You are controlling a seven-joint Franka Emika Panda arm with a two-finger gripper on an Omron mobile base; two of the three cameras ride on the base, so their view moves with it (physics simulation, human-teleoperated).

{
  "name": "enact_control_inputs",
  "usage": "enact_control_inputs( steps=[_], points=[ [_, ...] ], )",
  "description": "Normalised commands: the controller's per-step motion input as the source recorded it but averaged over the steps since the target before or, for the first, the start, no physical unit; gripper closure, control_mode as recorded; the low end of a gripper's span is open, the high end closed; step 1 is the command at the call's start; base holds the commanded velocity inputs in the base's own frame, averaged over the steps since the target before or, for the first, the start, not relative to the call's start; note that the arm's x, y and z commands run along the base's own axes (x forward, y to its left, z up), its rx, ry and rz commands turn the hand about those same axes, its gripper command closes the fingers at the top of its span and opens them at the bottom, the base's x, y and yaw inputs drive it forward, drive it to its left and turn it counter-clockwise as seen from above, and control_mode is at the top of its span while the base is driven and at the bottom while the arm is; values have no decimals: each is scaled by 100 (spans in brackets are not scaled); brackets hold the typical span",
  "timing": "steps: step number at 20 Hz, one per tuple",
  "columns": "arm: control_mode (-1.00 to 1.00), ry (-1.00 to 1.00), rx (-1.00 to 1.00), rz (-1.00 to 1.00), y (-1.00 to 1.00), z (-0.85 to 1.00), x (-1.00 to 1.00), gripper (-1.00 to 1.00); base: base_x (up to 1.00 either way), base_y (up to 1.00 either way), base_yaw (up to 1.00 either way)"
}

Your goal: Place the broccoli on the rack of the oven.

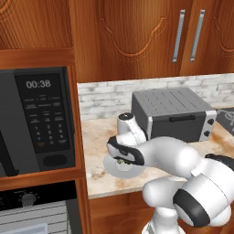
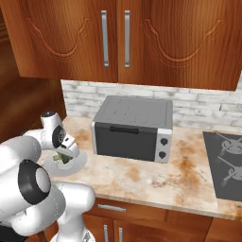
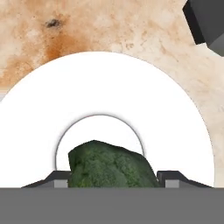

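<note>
The broccoli (image 3: 111, 166), a dark-green floret, lies in the centre of a round white plate (image 3: 109, 78) on the mottled counter. My gripper (image 3: 113, 179) points down at the plate, its two dark fingertips (image 3: 173, 178) pressed to the floret's sides, shut on it. From the left base view the hand (image 1: 121, 160) sits low over the plate (image 1: 119, 172) near the counter's front edge. In the right base view a bit of green broccoli (image 2: 60, 158) shows under the hand on the plate (image 2: 75, 164). The oven (image 1: 41, 215), with its knob and ribbed front, is at lower left, below the counter level; its door looks open.
A black microwave (image 1: 41, 119) with keypad and clock sits in the wall column above the oven. A grey toaster oven (image 2: 132, 127) stands on the counter behind and right of the plate. A cooktop (image 2: 227, 160) lies at far right. Wooden cabinets hang overhead.
</note>
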Motion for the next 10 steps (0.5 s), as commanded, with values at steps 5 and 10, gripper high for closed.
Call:
enact_control_inputs(
  steps=[5, 10],
  points=[
    [-100, -15, -1, 9, 1, 72, -31, 100, 0, 0, 0],
    [-100, -1, 0, 16, 4, 55, -29, 100, 0, 0, 0]
  ],
)
